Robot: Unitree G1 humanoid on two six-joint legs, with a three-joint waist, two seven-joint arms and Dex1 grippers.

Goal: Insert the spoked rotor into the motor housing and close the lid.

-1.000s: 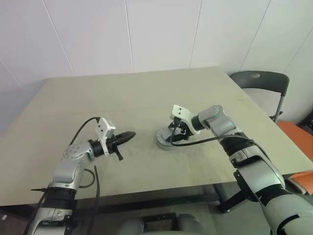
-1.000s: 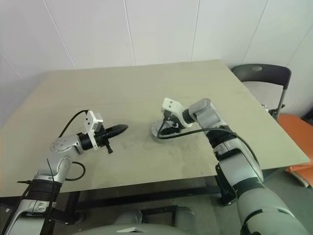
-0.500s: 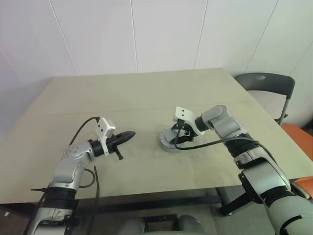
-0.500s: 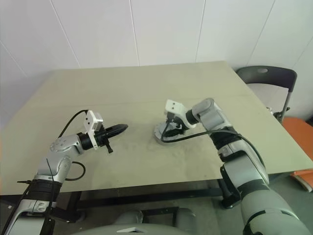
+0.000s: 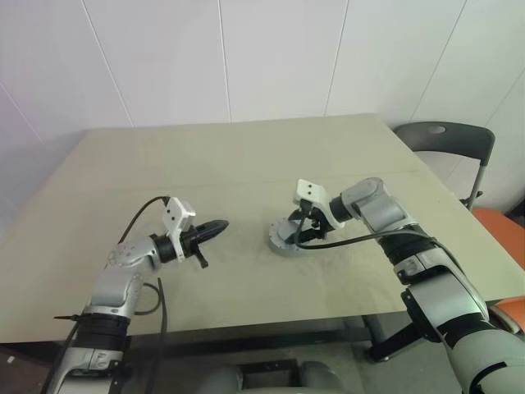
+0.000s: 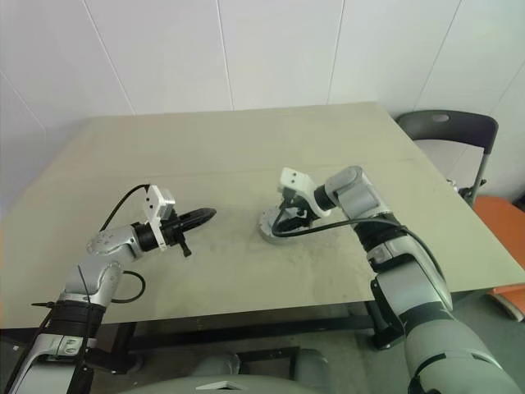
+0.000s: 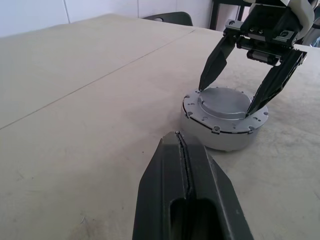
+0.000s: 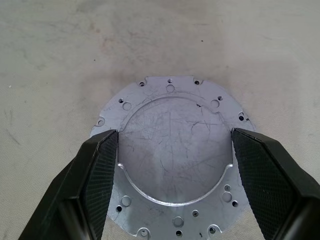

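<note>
Near the beige table's (image 5: 246, 156) middle, the right gripper (image 7: 229, 102) straddles the round silver metal lid (image 8: 172, 150), fingers apart, while the left gripper (image 5: 215, 228) stays pressed together.

The beige wooden table (image 5: 246, 164) lies bare all around the round silver metal lid (image 8: 172, 155), open to approach from every side. Above it, the right gripper (image 7: 229, 102) straddles the raised centre, blocking access from overhead. The left gripper (image 5: 215, 227), fingers pressed together, hangs well apart to the side.
</note>
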